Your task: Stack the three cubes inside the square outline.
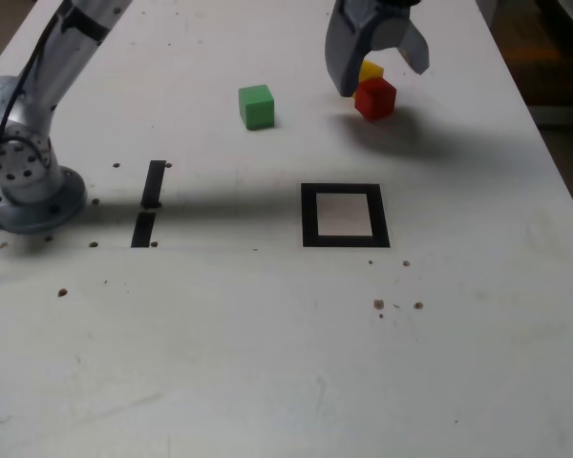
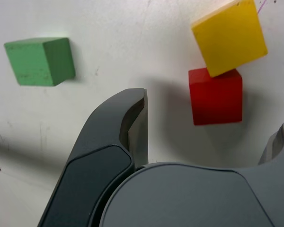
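Going left to right across the exterior view. Arm base sits at 9 o'clock on the counter [image 1: 267, 363], two short tape strips [image 1: 149, 202] just beside it. Not targets.

Green cube [image 1: 256, 105] at about 11 o'clock from the square outline [image 1: 344, 216], alone, well apart from the others. Flat faces all free, so any opposite pair is good to pinch.

Square outline sits mid-counter with nothing in it. No cube placed yet, by my read.

Yellow cube [image 1: 371, 70] and red cube [image 1: 375, 97] sit around 12 to 1 o'clock from the outline. In the wrist view the yellow cube [image 2: 229, 35] and red cube [image 2: 216, 96] touch or nearly touch, yellow turned at an angle against red's edge. Can't tell if yellow leans on red or just abuts it.

Handling guess: small solid blocks, stiff, light, painted faces maybe a bit slick. Nothing fragile. I'd take red on the two side faces away from yellow, mid-height, squared to the pads so it doesn't twist. Pushing in on the yellow side risks nudging both.

Pincer [image 1: 380, 59] is wide, holding nothing. It hangs above the red/yellow pair, pointing down at the counter. In the wrist view the left finger [image 2: 132, 123] stands on bare counter between green and red; the other finger just shows at the frame edge, past red. So red lies roughly inside the gap, nearer the far finger. I'd centre on it before closing.
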Tool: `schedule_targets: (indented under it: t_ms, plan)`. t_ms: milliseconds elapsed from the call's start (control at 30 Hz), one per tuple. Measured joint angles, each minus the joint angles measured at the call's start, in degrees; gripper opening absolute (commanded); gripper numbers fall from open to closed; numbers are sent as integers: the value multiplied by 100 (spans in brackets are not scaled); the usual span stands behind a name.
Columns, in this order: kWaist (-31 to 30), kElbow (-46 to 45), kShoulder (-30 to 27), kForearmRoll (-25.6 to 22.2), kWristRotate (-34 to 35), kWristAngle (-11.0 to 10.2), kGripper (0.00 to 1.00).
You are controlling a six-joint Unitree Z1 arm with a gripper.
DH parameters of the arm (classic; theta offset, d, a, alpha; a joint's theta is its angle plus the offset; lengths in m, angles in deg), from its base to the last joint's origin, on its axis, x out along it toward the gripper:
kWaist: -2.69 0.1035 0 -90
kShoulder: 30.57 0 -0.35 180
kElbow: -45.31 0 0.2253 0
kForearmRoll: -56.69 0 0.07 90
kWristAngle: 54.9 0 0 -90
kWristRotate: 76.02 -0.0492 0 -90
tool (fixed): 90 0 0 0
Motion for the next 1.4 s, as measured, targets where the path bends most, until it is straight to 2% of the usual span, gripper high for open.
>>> schedule_targets:
  t_ms: [367, 667, 767, 1000, 1233, 1400]
  plan:
    - [77, 262, 411, 39, -82, 6, 92]
    - [77, 283, 586, 129, -111, -30, 88]
    - [101, 283, 587, 142, -115, -48, 82]
    - [215, 282, 587, 152, -122, -99, 59]
    - [219, 244, 590, 326, -124, -114, 51]
    - [234, 261, 596, 397, -124, -11, 45]
